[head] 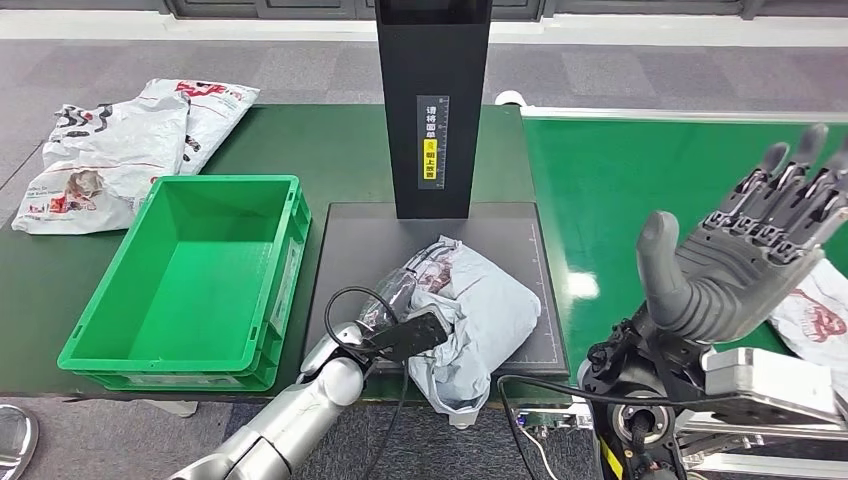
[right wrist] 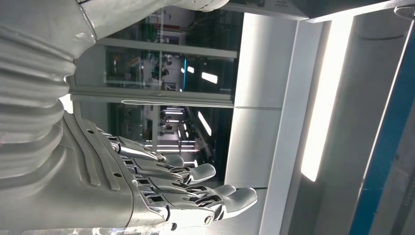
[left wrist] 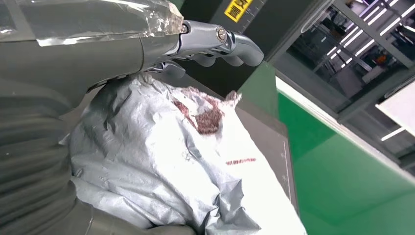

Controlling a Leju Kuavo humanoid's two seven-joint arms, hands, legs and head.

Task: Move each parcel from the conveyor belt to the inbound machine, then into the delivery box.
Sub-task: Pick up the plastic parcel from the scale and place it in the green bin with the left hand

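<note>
From the head view, a crumpled grey plastic mailer parcel (head: 470,315) is lying on the flat dark scanning plate of the inbound machine (head: 520,225), toward the plate's near edge and sagging a little over it. The machine's tall black column (head: 433,100) is rising from the far edge of that plate, carrying a white and yellow label. The left robot hand (head: 400,325) is resting against the parcel's near left side, its fingers mostly hidden by a black cable and the wrist fittings. Just left of the plate, a green plastic delivery box (head: 180,280) is sitting on the dark green worktop (head: 330,150). Two white printed plastic parcels (head: 120,145) are lying at the worktop's far left corner. To the right, the bright green conveyor belt (head: 620,180) is running along, and another white parcel (head: 815,310) is lying at its right edge. The right robot hand (head: 745,255) is hovering above the belt, palm facing forward, fingers spread apart and holding nothing.

In the left wrist view, the left robot hand (left wrist: 147,49) is pressing onto the grey parcel (left wrist: 186,166), fingers (left wrist: 230,46) stretched out along its side; whether it is truly clamping the parcel I cannot tell.

In the right wrist view, the right robot hand (right wrist: 161,191) is showing fingers stretched out and parted.
</note>
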